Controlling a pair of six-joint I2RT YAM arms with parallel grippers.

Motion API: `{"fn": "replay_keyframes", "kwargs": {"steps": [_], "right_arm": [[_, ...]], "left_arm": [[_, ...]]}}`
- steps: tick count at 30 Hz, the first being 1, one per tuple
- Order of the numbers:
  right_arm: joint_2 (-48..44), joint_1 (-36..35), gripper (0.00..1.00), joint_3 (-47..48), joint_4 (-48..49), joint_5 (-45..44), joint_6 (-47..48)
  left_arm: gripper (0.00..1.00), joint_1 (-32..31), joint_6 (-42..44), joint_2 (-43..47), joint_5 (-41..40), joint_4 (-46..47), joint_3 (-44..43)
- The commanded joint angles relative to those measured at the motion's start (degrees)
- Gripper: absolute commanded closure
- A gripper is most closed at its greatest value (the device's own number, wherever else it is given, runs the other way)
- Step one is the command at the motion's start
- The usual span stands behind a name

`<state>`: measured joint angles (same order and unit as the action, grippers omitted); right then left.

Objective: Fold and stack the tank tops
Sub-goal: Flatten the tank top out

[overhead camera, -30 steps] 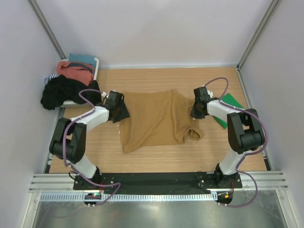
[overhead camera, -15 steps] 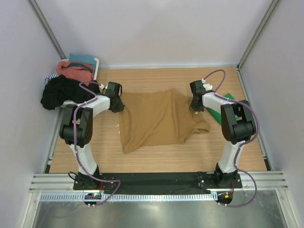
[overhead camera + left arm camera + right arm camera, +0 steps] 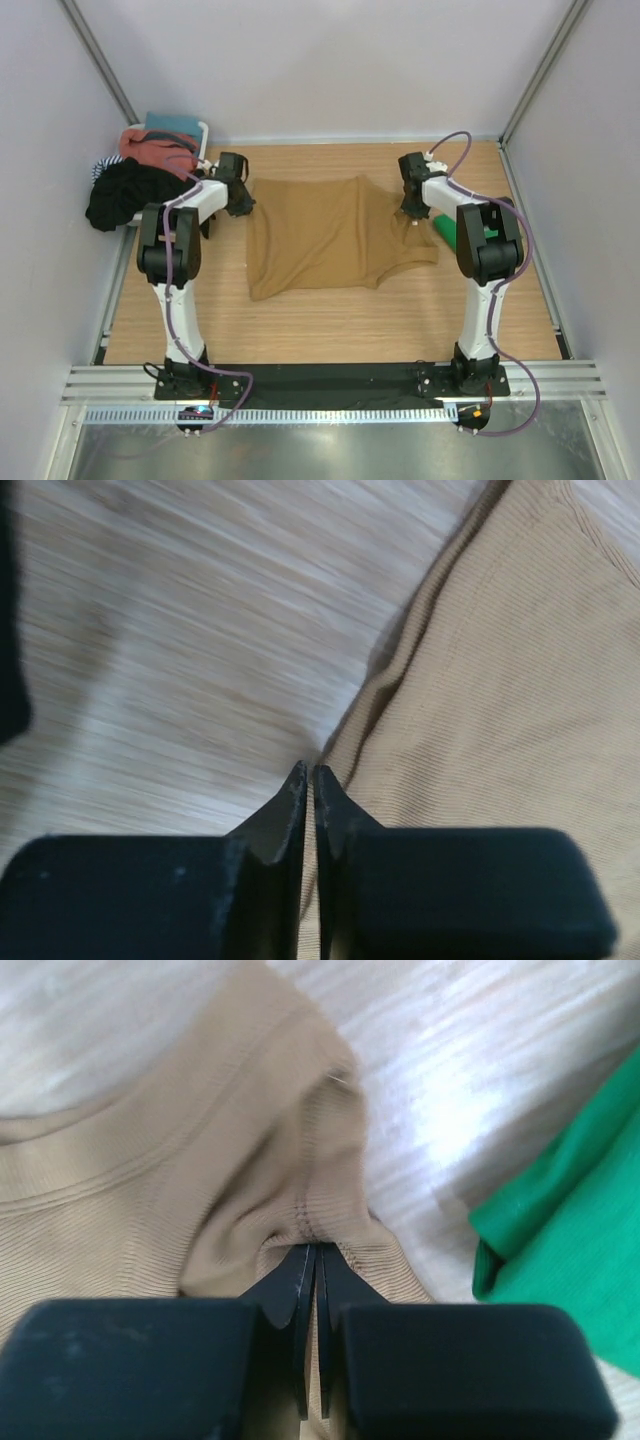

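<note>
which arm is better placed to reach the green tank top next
right: the green tank top lies beside the right gripper, now shut on the tan tank top; the left gripper is at its opposite edge

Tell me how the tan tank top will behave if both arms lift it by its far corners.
The tan tank top will probably sag between the grips: it lies limp and puckers at the right jaws. Its thin ribbed knit looks light, and the ribbing should resist slipping.
</note>
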<state>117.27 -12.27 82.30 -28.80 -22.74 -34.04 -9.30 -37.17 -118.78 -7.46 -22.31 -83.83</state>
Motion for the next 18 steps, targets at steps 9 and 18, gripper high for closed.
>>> {"fn": "replay_keyframes", "kwargs": {"steps": [9,18], "right_arm": [[-12.6,0.8,0.59,-2.0,-0.7,8.2,2.1],[-30.9,-2.2,0.52,-18.2,1.5,21.6,5.5]], "left_arm": [[0.38,-0.3,0.9,22.2,-2.5,2.2,14.2],[0.28,-6.7,-3.3,43.8,1.0,5.0,31.9]]}}
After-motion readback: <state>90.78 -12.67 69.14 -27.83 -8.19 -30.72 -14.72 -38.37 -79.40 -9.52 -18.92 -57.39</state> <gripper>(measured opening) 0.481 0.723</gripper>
